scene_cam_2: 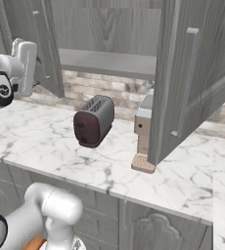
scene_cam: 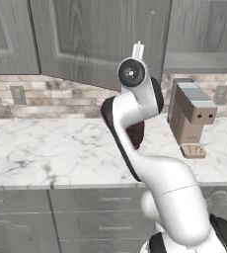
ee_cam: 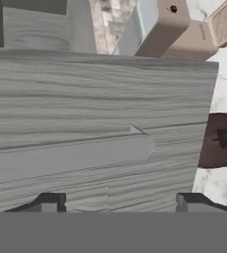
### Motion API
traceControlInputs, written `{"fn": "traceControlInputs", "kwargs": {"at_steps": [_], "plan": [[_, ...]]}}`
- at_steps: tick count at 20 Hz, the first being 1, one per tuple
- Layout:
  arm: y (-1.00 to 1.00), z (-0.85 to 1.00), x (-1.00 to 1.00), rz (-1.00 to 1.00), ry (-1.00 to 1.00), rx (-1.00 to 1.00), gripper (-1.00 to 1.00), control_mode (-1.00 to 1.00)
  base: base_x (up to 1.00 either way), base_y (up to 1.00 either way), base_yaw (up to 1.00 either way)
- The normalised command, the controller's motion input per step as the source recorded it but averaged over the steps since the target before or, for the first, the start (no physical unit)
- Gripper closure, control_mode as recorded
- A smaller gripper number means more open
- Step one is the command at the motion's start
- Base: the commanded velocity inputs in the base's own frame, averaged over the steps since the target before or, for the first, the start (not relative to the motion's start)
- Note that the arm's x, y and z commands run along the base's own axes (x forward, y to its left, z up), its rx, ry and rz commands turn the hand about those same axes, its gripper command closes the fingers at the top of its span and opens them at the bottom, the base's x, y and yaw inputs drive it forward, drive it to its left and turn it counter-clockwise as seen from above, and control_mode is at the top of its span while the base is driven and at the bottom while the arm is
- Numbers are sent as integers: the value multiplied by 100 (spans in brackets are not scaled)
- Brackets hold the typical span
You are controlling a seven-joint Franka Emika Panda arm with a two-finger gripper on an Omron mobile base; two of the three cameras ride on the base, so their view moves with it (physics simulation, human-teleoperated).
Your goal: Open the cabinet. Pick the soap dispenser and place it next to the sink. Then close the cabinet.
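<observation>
In the left view the arm [scene_cam: 150,163] rose nearest, reaching up to the cabinet [scene_cam: 100,39]. From the right, both doors stood swung out over the bench [scene_cam_2: 60,146]. The hand [ee_cam: 118,200], fingers apart, faced a door to move it; no dispenser showed.

One cabinet [scene_cam_2: 109,34] hangs on the wall, with two doors standing open: one door [scene_cam_2: 192,73] on the right and one door [scene_cam_2: 41,44] on the left of the right base view. Each open door carries one slim bar handle [scene_cam_2: 185,83]. One plain shelf [scene_cam_2: 104,61] sits inside. On the single marble counter [scene_cam_2: 46,141] stand one dark toaster [scene_cam_2: 94,121] and one tan coffee machine [scene_cam: 190,116]. Two wall outlets [scene_cam: 18,94] show on the brick backsplash. Several drawer fronts [scene_cam: 100,200] run below the counter.
</observation>
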Motion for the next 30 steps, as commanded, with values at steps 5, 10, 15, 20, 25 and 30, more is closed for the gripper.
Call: {"fn": "traceControlInputs", "kwargs": {"at_steps": [5,10,15,20,25,30], "plan": [[-32,-8,81,9,1,12,-100,-100,0,0,0],[-30,-11,76,25,1,12,-100,-100,0,0,0],[-21,-14,58,40,0,11,-100,-100,0,0,0],[-15,-11,46,44,0,9,-100,-100,0,0,0],[-5,-5,39,43,-1,3,-100,-100,0,0,0],[0,-1,42,33,0,0,-100,-100,0,0,0]]}}
